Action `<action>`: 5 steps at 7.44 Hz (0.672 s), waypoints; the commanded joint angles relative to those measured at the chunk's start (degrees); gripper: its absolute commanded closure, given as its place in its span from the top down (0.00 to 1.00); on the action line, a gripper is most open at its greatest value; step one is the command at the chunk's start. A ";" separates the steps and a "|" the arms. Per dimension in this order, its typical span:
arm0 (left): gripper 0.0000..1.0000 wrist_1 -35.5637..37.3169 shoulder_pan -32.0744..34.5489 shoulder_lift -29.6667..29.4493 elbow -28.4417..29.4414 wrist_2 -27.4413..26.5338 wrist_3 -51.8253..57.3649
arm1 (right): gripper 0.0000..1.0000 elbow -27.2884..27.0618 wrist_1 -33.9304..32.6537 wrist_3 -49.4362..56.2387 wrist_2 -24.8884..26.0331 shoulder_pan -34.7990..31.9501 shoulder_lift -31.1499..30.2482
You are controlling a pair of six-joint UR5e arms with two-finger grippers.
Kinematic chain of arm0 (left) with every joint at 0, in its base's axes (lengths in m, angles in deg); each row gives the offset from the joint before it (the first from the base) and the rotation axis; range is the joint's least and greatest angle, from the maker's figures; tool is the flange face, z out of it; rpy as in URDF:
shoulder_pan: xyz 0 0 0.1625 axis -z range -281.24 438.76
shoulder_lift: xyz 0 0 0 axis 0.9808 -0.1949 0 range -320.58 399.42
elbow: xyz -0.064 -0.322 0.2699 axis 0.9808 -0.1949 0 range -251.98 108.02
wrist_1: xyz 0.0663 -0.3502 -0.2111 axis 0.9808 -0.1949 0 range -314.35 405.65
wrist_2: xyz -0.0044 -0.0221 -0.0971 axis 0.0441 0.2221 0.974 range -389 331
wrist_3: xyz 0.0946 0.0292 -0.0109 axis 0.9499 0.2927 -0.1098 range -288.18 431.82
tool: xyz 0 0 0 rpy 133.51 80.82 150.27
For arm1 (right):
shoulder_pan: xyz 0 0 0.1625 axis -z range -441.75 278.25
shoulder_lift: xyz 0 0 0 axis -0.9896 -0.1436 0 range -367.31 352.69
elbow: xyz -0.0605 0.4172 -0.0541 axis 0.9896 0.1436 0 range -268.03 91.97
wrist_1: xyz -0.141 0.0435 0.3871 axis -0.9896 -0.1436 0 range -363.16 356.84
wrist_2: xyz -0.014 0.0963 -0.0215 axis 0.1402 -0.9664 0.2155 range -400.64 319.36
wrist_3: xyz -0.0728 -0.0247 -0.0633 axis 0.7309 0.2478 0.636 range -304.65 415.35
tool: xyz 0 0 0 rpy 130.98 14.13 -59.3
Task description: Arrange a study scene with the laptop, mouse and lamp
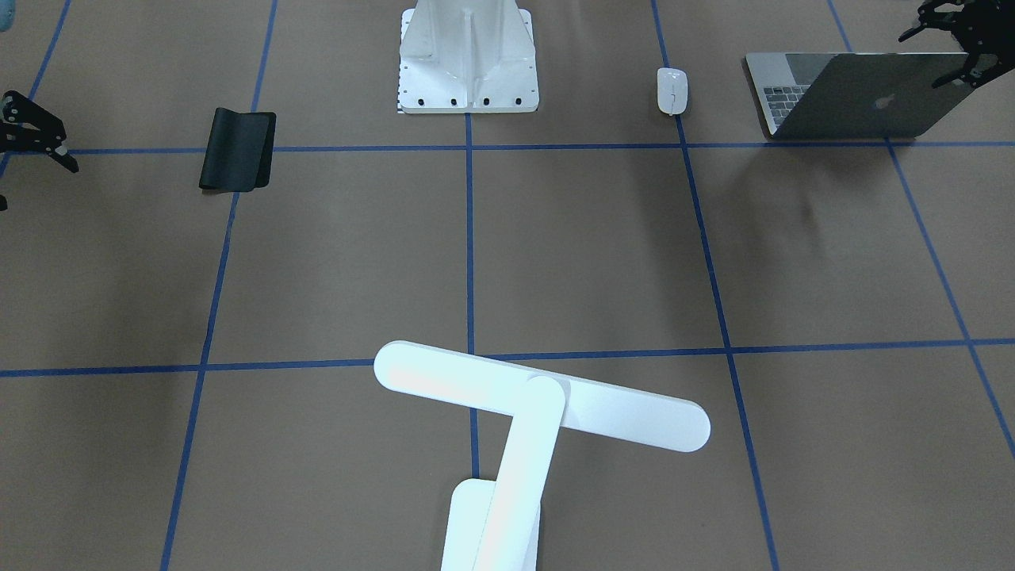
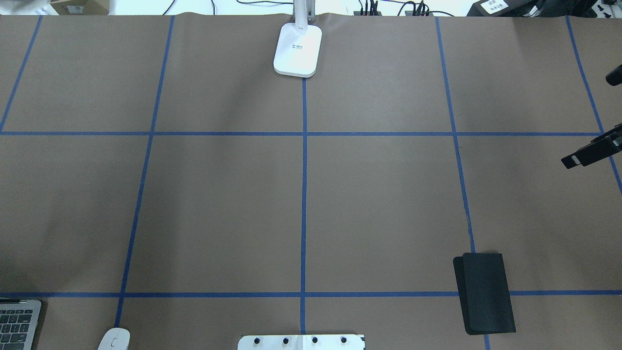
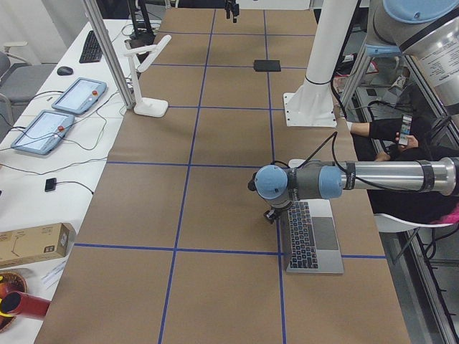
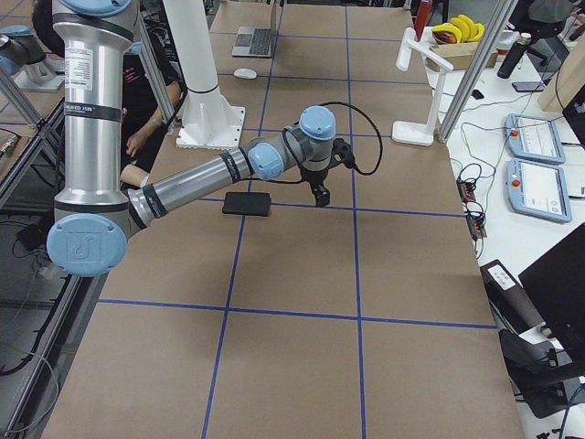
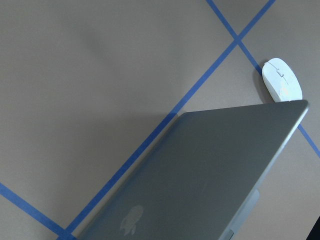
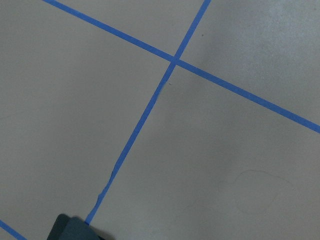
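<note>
- Seemingly, my left gripper (image 1: 940, 55) is at the laptop (image 1: 864, 103) lid, one o'clock, to raise it; it is open and empty.
- My right gripper (image 2: 589, 149) idles, fingers apart.

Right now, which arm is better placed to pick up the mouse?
Left. The left end effector sits at the laptop, beside the mouse; the right end effector is far off, by the black mat.

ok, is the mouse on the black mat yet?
No, the mouse lies on bare table near the laptop, far from the mat.
</note>
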 commanded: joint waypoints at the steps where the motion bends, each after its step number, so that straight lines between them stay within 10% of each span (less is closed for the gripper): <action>1: 0.99 0.01 -0.26 0.66 0.40 -0.08 0.01 | 1.00 0.07 0.03 0.00 0.00 0.01 0.06; 5: 0.90 -0.78 -0.35 0.05 0.66 -0.78 1.32 | 1.00 0.16 -0.05 0.00 0.00 0.01 0.06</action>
